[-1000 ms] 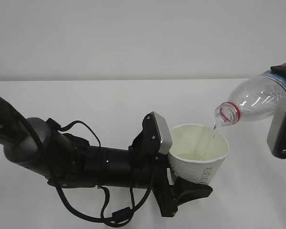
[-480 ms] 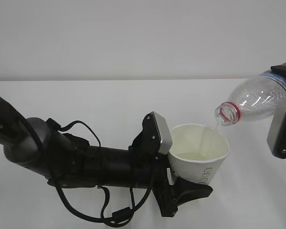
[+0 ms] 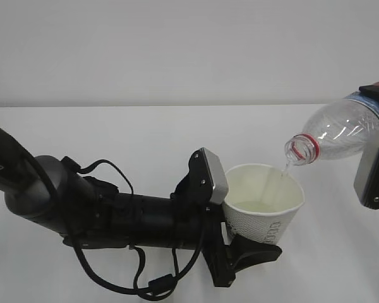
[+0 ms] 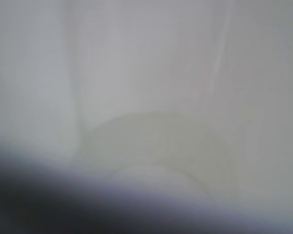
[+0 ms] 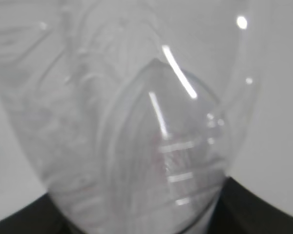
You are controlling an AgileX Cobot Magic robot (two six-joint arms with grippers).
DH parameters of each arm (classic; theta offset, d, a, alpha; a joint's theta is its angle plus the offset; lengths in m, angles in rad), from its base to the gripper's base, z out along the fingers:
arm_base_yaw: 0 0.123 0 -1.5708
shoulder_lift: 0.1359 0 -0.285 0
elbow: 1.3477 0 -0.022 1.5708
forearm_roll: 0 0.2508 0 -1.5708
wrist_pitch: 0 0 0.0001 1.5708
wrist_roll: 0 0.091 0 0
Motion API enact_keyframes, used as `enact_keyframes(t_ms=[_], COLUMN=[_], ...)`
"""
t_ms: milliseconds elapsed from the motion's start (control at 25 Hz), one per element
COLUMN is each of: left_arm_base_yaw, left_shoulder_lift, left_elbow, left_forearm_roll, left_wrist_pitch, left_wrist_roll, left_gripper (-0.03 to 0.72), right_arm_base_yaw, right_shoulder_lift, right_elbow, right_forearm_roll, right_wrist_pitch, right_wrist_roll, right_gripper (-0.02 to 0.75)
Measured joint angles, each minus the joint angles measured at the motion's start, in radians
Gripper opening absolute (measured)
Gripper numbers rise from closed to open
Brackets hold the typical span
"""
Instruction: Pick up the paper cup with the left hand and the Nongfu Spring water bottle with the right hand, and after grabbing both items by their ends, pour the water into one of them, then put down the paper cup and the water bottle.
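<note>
My left gripper (image 3: pixel 239 214) is shut on the white paper cup (image 3: pixel 268 211), holding it upright by its lower part just above the table. My right gripper (image 3: pixel 378 136) is shut on the rear end of the clear Nongfu Spring water bottle (image 3: pixel 341 129). The bottle is tipped with its red-ringed neck (image 3: pixel 301 149) over the cup's far rim. A thin stream of water (image 3: pixel 283 169) falls into the cup, and water (image 3: pixel 256 206) lies in its bottom. In the left wrist view the cup's blurred inside (image 4: pixel 156 136) fills the frame. The bottle (image 5: pixel 136 122) fills the right wrist view.
A white table (image 3: pixel 114 132) stretches under both arms, with a plain pale wall (image 3: pixel 177 50) behind it. The left arm's black body and cables (image 3: pixel 107 221) lie low across the front left of the table.
Hardly anything differs. The thin stream keeps running from the bottle into the cup, and both arms hold their places.
</note>
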Motion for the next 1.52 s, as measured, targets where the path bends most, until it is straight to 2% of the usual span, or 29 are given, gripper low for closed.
enact_keyframes(t_ms=[1520], left_arm_base_yaw=[0.0], left_shoulder_lift=[0.0], left_elbow=[0.0], left_forearm_roll=[0.002], left_wrist_pitch=[0.0], left_wrist_roll=[0.0], left_gripper=[0.512], right_arm_base_yaw=[0.0], right_shoulder_lift=[0.0], right_elbow=[0.0], right_forearm_roll=[0.012], right_wrist_pitch=[0.0], right_wrist_roll=[-0.016], right_gripper=[0.405])
